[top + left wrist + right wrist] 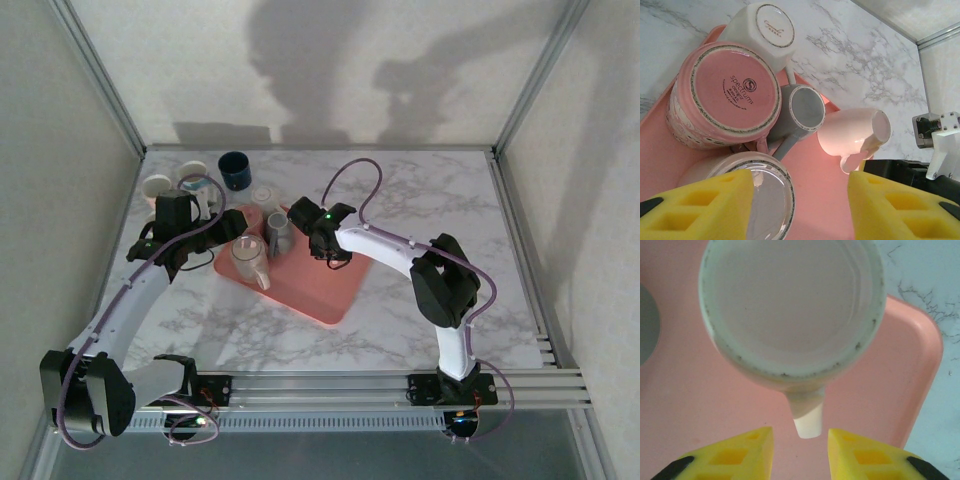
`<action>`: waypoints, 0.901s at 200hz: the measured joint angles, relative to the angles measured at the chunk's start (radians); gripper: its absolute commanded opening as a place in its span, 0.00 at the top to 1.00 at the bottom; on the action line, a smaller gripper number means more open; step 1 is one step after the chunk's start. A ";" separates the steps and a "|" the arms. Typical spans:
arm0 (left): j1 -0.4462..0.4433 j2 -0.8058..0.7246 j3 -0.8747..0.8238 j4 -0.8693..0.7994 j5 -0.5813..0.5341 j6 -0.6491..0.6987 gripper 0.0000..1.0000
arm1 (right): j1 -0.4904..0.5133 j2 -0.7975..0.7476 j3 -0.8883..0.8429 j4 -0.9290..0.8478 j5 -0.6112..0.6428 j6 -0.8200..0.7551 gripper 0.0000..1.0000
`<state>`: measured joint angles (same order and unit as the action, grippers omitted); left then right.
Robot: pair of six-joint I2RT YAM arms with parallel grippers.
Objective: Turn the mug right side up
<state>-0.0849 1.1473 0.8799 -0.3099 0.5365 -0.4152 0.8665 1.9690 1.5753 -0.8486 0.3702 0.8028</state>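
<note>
Crowding a mug cluster (250,258) onto the tray's (325,295) far-left end, leaving spare mugs (236,170) sitting on the table (450,200) just behind and left of it.

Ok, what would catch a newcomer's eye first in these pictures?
First, the salmon-pink plastic tray in the middle of the marble table, crowded with mugs. In the left wrist view, a pink ceramic mug on it stands upside down, its stamped base towards the camera. In the right wrist view, the right gripper has its yellow foam fingers either side of a pale mug's handle tip, not touching it.
</note>
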 measured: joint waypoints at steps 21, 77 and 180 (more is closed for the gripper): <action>0.000 0.000 0.000 0.000 0.000 0.000 0.48 | 0.000 0.000 0.000 0.010 0.008 -0.029 0.60; 0.000 -0.006 -0.001 0.000 0.000 -0.002 0.48 | -0.001 0.000 0.000 0.041 0.024 -0.091 0.62; 0.000 -0.010 -0.005 0.000 0.000 -0.011 0.48 | -0.018 0.000 -0.034 0.112 0.021 -0.175 0.75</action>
<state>-0.0849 1.1378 0.8749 -0.3099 0.5369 -0.4267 0.8490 1.9694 1.5417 -0.7364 0.3912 0.6273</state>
